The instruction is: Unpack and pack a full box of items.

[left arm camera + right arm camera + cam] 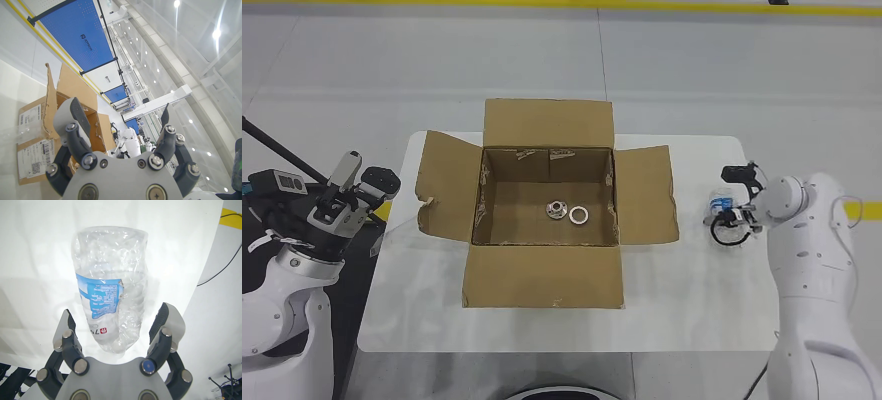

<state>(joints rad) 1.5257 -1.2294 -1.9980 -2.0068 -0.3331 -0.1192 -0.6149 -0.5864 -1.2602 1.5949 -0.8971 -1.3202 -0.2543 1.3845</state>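
White table (682,310) carries an open cardboard box (542,275) at its middle, one flap lying flat toward the near edge. Just off the left edge, the left gripper (121,103) is spread wide, grasping nothing. By the right edge, the right gripper (115,308) is released, fingers either side of a crumpled plastic bottle (109,262) without pressing it. Inside the box a metal ring (580,214) and a round metal part (556,210) lie side by side.

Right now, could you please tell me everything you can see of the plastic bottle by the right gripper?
The plastic bottle is clear, thin-walled and heavily crumpled, with a torn blue-and-white label around its middle. It rests on the white table near the right edge, narrower end between the open fingers of the right gripper, with a gap on each side.
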